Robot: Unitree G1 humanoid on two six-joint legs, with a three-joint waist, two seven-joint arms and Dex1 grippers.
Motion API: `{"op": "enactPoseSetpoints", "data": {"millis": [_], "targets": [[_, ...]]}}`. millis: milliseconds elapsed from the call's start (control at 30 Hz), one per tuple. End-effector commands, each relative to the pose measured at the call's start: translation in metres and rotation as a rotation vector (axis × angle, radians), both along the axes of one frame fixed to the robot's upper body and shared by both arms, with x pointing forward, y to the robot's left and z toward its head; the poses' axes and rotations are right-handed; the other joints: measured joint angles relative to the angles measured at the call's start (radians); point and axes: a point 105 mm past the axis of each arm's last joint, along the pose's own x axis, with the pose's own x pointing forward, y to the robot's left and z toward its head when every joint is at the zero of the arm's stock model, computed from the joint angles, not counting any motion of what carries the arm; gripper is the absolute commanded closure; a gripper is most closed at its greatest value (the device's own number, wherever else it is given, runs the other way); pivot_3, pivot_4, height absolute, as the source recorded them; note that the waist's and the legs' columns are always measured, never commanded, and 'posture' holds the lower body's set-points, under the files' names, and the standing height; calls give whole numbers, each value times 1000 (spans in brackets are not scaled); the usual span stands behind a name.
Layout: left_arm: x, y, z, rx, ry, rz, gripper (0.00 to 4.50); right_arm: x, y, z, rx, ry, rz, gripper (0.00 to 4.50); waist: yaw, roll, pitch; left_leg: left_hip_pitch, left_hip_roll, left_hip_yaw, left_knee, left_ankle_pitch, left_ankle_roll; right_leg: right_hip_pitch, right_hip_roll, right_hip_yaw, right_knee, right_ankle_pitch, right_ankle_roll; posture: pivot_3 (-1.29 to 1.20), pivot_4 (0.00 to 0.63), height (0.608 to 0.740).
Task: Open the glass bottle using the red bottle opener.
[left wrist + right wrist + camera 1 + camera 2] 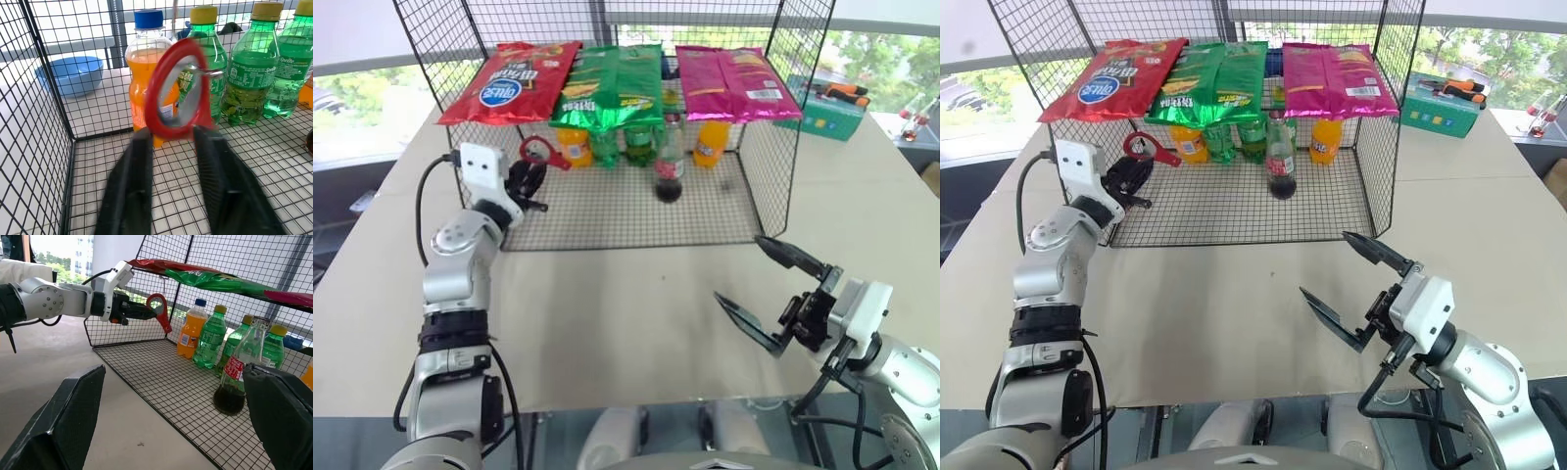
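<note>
Holding the red bottle opener by the rim of its ring, the left gripper has its fingers closed on it at the left front corner of the wire rack, so that the handle points away and free, probably ready to be brought over a cap. The glass bottle stands upright on the wire floor of the rack, near the middle and in front of the row of orange soda bottles and green soda bottles, well apart from the opener. The right gripper hovers above the table before the right front corner of the rack, its fingers spread wide and holding nothing; I think it waits there to steady the bottle. Snack bags lie on top of the rack and cover the upper parts of the back bottles. Whether the glass bottle has a cap is hard to make out, but the opener's handle is in view, clear of the left fingers.
</note>
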Motion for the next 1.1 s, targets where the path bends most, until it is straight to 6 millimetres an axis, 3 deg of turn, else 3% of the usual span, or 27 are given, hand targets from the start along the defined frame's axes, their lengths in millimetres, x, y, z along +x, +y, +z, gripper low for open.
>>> {"op": "enactPoseSetpoints", "data": {"millis": [33,567,767,900,1033,1100], "targets": [[-7,3,19,25,-77,-19,4433,-6,2,13,10,-50,8,0,0,0,0,0,0,0,0,0,0,0,0,0,0,0,0,0,150,740],[-40,-14,27,-87,-108,-247,4433,8,-4,-3,13,38,-50,0,0,0,0,0,0,0,0,0,0,0,0,1,0,0,0,0,150,740],[-70,-37,15,-211,16,-471,4433,17,-3,-9,-56,136,-109,0,-6,0,0,0,0,1,0,0,0,0,0,2,1,0,0,0,150,740],[-100,-58,7,-324,150,-674,4433,13,12,-3,-2,259,64,0,-16,0,0,0,1,1,0,0,0,0,0,2,1,0,0,0,150,740],[-138,-107,1,-445,284,-950,4433,25,53,7,70,400,349,0,-29,-1,1,2,1,1,1,0,0,1,0,3,2,0,0,0,150,740],[-144,-115,-2,-421,317,-995,4433,29,63,9,77,444,409,0,-22,-1,0,1,1,0,1,0,0,1,0,3,3,0,0,0,150,740]]}}
